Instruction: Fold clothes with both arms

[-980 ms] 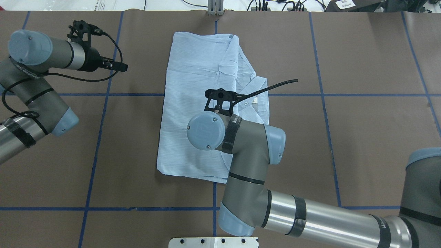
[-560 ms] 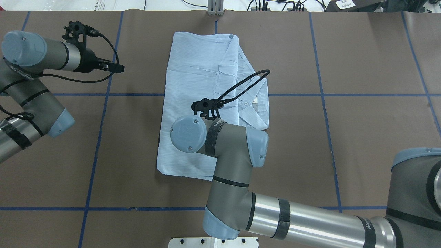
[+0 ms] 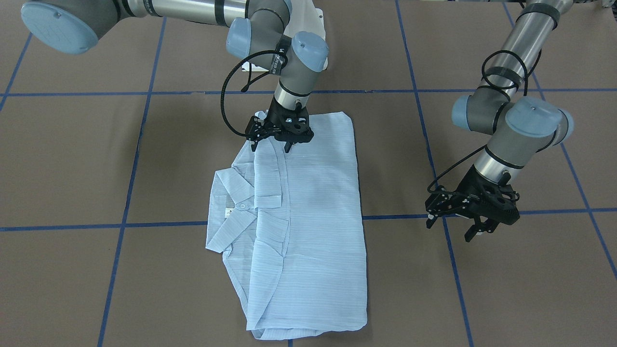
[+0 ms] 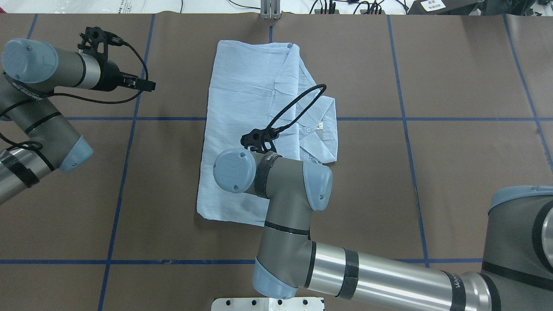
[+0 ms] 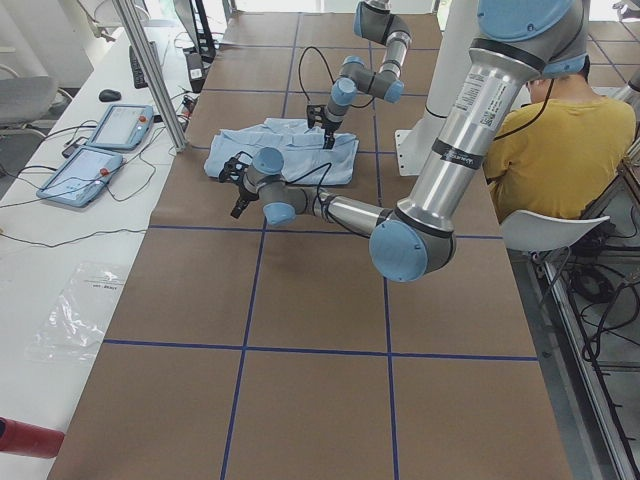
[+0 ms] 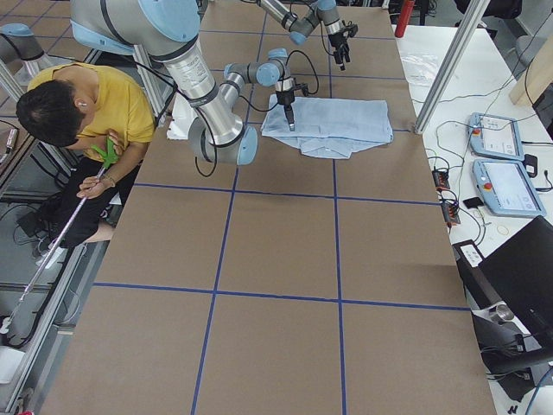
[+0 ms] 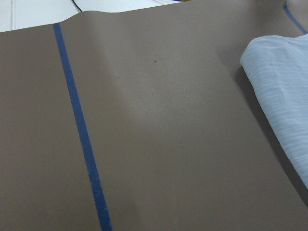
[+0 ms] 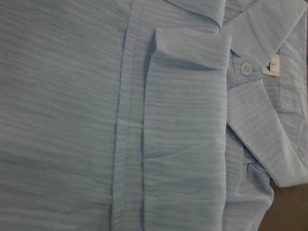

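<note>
The light-blue shirt (image 3: 308, 217) lies folded into a long rectangle at the table's middle, with its collar (image 3: 231, 193) sticking out on one side. It also shows in the overhead view (image 4: 242, 86). My right gripper (image 3: 271, 146) is open and points down over the shirt's end nearest my base, holding nothing. In the overhead view its wrist hides it. The right wrist view shows the placket, a folded flap and a white button (image 8: 246, 68). My left gripper (image 3: 453, 229) is open and empty, hovering off the shirt's side. The left wrist view shows only the shirt's edge (image 7: 284, 96).
Brown paper with blue tape lines (image 4: 129, 119) covers the table. The white pedestal base (image 4: 268, 303) is at the near edge, and a metal post (image 4: 270, 11) stands at the far edge. Two pendants (image 5: 105, 140) lie on the side bench. A person in yellow (image 5: 560, 140) sits behind the robot.
My right arm has moved lower over the shirt and slightly nearer the base, its cable curling into a loop. My left arm shifted a little away from the shirt. The shirt lies unchanged.
</note>
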You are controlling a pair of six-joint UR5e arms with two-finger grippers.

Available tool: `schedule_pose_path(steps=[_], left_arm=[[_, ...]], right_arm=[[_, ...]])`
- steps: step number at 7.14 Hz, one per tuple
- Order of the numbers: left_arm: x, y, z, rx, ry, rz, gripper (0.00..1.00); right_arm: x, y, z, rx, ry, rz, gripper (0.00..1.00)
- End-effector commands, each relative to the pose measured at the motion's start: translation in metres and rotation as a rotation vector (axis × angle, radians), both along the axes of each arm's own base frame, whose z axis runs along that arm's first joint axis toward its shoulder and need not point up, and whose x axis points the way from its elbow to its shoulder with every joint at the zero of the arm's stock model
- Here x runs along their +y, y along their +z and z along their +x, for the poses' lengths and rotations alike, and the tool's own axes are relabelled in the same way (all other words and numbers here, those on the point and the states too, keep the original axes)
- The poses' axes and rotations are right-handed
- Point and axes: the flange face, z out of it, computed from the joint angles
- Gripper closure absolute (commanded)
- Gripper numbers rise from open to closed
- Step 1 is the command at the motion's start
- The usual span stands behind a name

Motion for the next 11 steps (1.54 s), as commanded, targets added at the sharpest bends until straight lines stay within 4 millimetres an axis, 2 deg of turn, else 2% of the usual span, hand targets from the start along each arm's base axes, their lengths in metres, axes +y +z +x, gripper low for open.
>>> schedule_pose_path(steps=[1, 4, 6, 7, 8, 10, 11], left_arm=[[0.0, 0.0, 0.0, 0.0, 0.0, 0.0, 0.0], [0.0, -0.001, 0.0, 0.002, -0.001, -0.001, 0.0], [0.001, 0.0, 0.001, 0.002, 0.0, -0.004, 0.0], [0.001, 0.001, 0.001, 0.001, 0.0, -0.005, 0.0], [0.001, 0.001, 0.001, 0.001, 0.0, -0.005, 0.0], [0.001, 0.002, 0.0, 0.0, -0.002, -0.006, 0.0], [0.001, 0.004, -0.001, -0.001, -0.002, -0.007, 0.0]], right_arm=[[0.0, 0.003, -0.001, 0.012, -0.005, 0.002, 0.0], [-0.004, 0.012, 0.005, 0.072, -0.016, -0.008, 0.0], [-0.015, 0.025, 0.018, 0.161, -0.022, -0.028, 0.0], [-0.026, 0.033, 0.032, 0.197, -0.015, -0.044, 0.0], [-0.037, 0.044, 0.049, 0.231, -0.017, -0.052, 0.0], [-0.038, 0.094, 0.122, 0.244, -0.05, -0.033, 0.0], [-0.037, 0.116, 0.15, 0.258, -0.054, -0.028, 0.0]])
